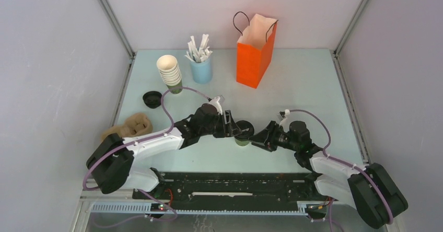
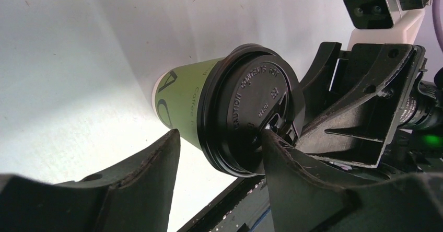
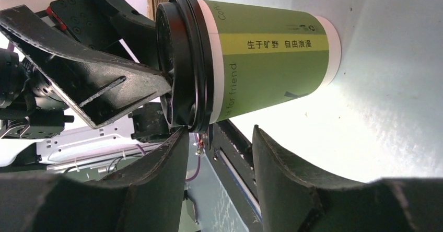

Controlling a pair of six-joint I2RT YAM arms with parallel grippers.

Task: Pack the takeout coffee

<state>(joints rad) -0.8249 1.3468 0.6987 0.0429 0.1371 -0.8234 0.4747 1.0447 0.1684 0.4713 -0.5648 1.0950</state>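
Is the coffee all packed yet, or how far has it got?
Done: the black lid sits on the green cup. In hand: the cup stands on the table, the left gripper flanking the lid, its grip unclear, the right gripper open beside it. Left: getting it into the orange bag at the back.

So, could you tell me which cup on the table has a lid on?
The single green cup, standing apart in front: it wears a black lid, while the cream stack and the light blue cup are open-topped.
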